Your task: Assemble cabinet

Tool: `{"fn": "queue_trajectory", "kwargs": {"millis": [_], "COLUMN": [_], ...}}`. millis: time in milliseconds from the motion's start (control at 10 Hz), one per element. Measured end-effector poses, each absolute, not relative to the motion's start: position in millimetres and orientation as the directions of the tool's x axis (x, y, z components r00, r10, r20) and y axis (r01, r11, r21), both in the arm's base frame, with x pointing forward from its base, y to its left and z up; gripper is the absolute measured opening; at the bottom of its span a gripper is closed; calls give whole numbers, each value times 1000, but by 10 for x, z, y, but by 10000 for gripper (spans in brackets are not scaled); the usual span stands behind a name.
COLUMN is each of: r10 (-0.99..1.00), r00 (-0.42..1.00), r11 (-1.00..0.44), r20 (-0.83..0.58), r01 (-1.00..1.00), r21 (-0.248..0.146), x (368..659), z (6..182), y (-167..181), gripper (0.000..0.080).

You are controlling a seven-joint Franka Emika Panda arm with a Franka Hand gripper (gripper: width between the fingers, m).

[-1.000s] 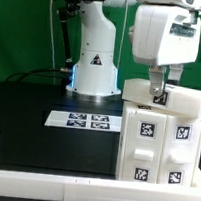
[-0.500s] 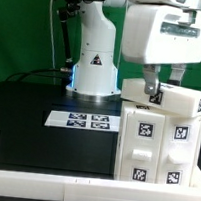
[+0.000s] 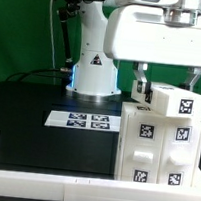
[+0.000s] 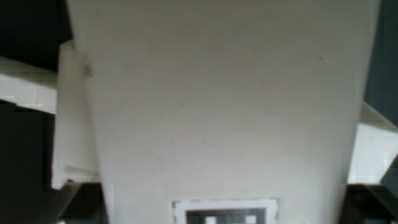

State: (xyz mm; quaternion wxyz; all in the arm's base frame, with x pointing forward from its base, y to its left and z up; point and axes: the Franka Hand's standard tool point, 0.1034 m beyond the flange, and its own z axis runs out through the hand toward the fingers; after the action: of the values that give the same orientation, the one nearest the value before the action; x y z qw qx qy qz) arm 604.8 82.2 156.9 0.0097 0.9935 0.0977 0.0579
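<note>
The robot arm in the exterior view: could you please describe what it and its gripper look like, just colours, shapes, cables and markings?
The arm is glossy white with rounded, bulbous segments and black joint bands. Its base carries a small dark triangular mark and a bluish glow at the foot. Black cables hang beside it on the exterior view's left. The gripper has a large, boxy white housing and slim silver-grey fingers below.

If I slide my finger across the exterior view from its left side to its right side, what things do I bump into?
Cables → robot base → marker board → cabinet.
</note>
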Motion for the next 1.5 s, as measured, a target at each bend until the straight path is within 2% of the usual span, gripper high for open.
{"fn": "queue_trajectory", "kwargs": {"millis": [400,900,1100,1300,1500], "r10": [-36,-370,-614,-774,-859], "r00": [993,923,782,626,506], "r11": [-999,-929,-790,-634,-512], "r20": [117,110,107,98,77], "r01": [-37,-368,-608,-764,-848], "r21": [3,-37,-79,-120,-136], "x": [6046,6041,6037,6059,6061], "z": [1567,1562,1566,1575,1578], "y": [826,844,886,914,922], "gripper": [557,557,557,557,557]}}
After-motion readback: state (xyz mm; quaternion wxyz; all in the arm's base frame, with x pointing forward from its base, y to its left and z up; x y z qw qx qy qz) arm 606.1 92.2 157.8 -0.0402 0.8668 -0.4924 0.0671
